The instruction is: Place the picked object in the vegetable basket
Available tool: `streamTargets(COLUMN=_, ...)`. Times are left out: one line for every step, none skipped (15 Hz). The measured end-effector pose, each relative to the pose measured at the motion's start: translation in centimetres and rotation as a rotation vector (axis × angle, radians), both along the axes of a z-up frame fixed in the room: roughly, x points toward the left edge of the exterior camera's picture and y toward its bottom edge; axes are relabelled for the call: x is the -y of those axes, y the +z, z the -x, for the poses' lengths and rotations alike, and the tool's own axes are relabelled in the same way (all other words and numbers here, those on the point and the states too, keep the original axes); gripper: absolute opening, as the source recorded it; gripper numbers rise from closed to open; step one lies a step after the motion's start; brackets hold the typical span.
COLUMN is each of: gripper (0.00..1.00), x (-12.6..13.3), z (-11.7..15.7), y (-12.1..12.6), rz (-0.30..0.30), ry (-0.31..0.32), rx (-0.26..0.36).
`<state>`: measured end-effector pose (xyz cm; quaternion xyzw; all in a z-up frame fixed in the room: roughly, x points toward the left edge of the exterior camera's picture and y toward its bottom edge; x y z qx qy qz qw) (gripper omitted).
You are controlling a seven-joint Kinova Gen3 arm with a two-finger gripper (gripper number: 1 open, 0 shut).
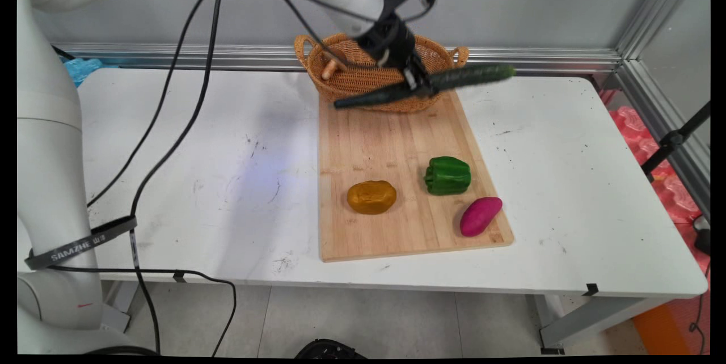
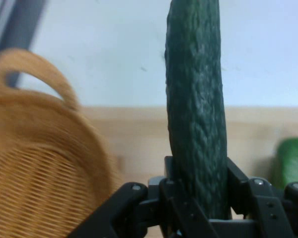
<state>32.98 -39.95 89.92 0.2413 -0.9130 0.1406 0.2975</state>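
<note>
The light is bright and even, with soft shadows under the things on the white bench (image 1: 567, 182). The cucumber (image 1: 431, 83) looks smeared. Up close, the basket (image 2: 44, 168) is fuzzy.

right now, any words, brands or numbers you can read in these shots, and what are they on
"SAMZHE": white letters on the black strap round the arm's lower link; small marks follow it, too small to read.
Nothing legible on the cucumber, basket, cutting board or hand.

Basket (image 1: 363, 72) below (board's (image 1: 391, 143) middle bare)
</note>
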Motion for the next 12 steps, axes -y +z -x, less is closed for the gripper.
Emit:
streamTargets(gripper=0.0, x=0.8, z=-0.3, y=0.9, rz=0.022, ry=0.006, rx=0.001)
streamTargets(gripper=0.0, x=1.7, z=-0.6, y=1.7, rz=0.046, ry=0.011, rx=0.003)
streamTargets(gripper=0.0, x=2.5, z=-1.0, y=2.3, rz=0.066, ry=0.017, rx=0.006)
streamTargets(gripper=0.0, x=3.1, z=-1.2, y=2.6, rz=0.079, ry=0.02, rx=0.007)
streamTargets(gripper=0.0, x=4.0, z=-1.6, y=2.9, rz=0.098, ry=0.024, rx=0.011)
streamTargets(gripper=0.0, x=5.1, z=-2.0, y=3.2, rz=0.118, ry=0.028, rx=0.016)
streamTargets(gripper=0.0, x=6.2, z=-2.5, y=3.3, rz=0.136, ry=0.032, rx=0.022)
streamTargets(gripper=0.0, x=7.0, z=-2.9, y=3.4, rz=0.15, ry=0.036, rx=0.026)
streamTargets(gripper=0.0, x=8.0, z=-3.3, y=3.3, rz=0.163, ry=0.039, rx=0.031)
streamTargets(gripper=0.0, x=8.8, z=-3.7, y=3.1, rz=0.172, ry=0.042, rx=0.037)
streamTargets(gripper=0.0, x=9.7, z=-4.1, y=2.9, rz=0.181, ry=0.047, rx=0.042)
streamTargets(gripper=0.0, x=10.2, z=-4.3, y=2.7, rz=0.186, ry=0.049, rx=0.045)
